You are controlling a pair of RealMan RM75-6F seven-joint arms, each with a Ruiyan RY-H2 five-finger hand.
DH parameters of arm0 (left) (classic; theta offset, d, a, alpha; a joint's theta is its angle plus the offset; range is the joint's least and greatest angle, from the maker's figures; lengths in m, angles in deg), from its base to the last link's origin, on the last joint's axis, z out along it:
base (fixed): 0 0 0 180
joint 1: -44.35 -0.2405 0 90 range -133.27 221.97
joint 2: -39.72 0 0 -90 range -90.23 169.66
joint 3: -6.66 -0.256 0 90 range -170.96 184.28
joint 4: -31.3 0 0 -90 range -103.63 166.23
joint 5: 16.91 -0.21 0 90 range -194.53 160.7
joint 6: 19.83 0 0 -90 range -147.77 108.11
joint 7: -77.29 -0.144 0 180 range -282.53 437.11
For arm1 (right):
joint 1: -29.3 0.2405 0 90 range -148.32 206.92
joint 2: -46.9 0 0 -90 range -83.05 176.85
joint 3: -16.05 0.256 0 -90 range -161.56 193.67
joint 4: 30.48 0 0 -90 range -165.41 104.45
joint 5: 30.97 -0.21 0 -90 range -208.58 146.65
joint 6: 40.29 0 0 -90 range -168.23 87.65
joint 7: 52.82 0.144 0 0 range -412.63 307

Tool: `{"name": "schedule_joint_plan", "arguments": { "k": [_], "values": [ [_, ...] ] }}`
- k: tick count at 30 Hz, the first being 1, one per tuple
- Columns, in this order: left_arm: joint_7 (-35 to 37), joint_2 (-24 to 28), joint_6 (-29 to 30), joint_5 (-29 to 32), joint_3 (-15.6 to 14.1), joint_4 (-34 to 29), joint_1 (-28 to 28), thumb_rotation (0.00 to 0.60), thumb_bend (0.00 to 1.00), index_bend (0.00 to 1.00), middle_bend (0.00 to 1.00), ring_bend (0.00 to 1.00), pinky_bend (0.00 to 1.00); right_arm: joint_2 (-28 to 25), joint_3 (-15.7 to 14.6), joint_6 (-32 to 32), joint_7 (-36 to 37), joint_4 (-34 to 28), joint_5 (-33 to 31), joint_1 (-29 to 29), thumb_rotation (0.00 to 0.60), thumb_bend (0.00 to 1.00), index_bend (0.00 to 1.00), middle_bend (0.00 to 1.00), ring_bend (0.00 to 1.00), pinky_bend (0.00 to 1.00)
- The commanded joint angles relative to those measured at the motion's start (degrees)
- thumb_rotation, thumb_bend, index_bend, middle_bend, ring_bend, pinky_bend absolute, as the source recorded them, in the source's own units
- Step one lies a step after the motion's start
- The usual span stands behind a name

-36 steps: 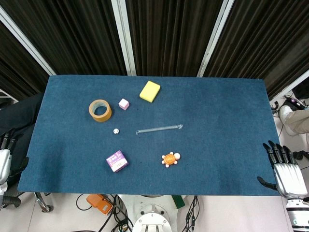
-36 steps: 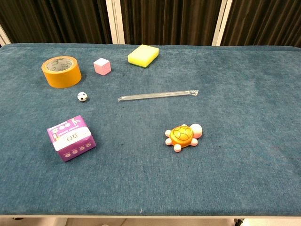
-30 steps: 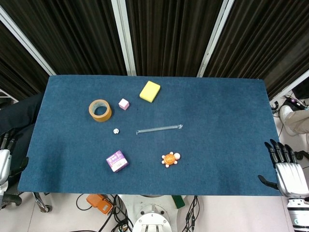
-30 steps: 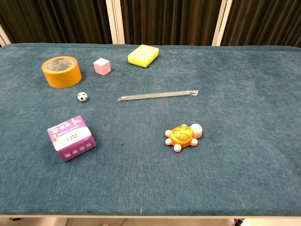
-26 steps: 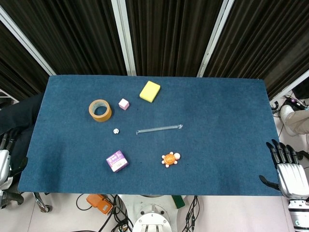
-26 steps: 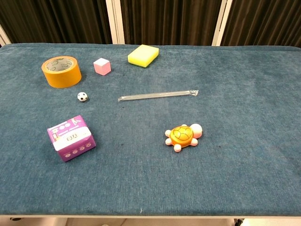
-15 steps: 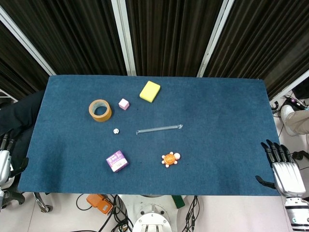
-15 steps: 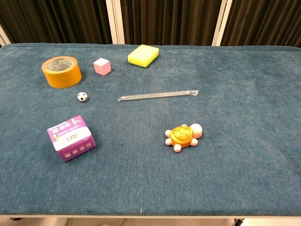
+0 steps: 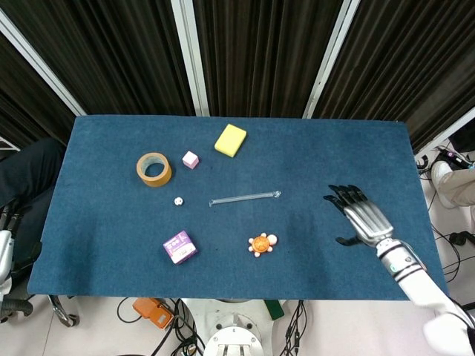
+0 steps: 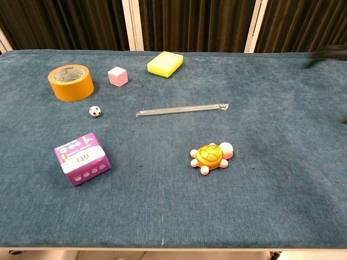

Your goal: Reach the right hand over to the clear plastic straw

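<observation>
Right hand (image 9: 361,217): seen over the desk (image 9: 356,148) in the head view, at about 3 o'clock from the straw (image 9: 245,198), well apart from it; nothing is held, and the fingers (image 9: 343,194) are spread apart and stretched out toward 10 o'clock. That pose is judged to suit an approach, with the palm kept free for arriving over the target.

Chest view: only a dark blur is caught at the right edge, taken to be this hand, so no detail can be read there.

Left hand (image 9: 4,248): barely glimpsed off the desk's 9 o'clock edge, parked clear of the work; whether its fingers are apart or together cannot be told.

Straw position: found lying flat near the middle of the desk, with bare cloth all round it. The orange turtle toy (image 9: 260,243) is placed near it at 6 o'clock, the tiny ball (image 9: 178,201) at 9 o'clock, the yellow sponge (image 9: 231,139) at 12 o'clock.

Straw axis: the long axis is laid almost crosswise, from 9 to 3 o'clock, the right end tipped slightly toward the far edge.

Straw ends: a crimped wrapper tip is shown at the right end (image 10: 223,106), the end pointed at the incoming hand.

Reach status: judged partly made; a gap is left to close toward 9 o'clock.
</observation>
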Motion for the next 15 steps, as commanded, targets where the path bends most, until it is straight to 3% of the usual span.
{"name": "schedule_joint_plan", "arguments": {
  "k": [1, 9, 15],
  "values": [
    [0.1, 0.1, 0.0, 0.0, 0.0, -0.1, -0.1, 0.6, 0.33, 0.15, 0.0, 0.01, 0.09, 7.1, 4.2, 8.1, -3.5, 6.5, -7.7, 8.8, 0.6, 0.26, 0.27, 0.09, 0.11, 0.08],
    [0.0, 0.1, 0.0, 0.1, 0.0, 0.0, -0.1, 0.6, 0.33, 0.15, 0.0, 0.01, 0.09, 20.9, 6.5, 9.0, -7.3, 17.4, -13.9, 17.4, 0.6, 0.26, 0.39, 0.09, 0.12, 0.08],
    [0.5, 0.3, -0.2, 0.5, 0.2, 0.1, 0.0, 0.6, 0.33, 0.15, 0.0, 0.01, 0.09, 26.5, 6.1, 11.2, -8.2, 23.9, -15.8, 21.7, 0.6, 0.26, 0.46, 0.08, 0.12, 0.08]
  ]
}}
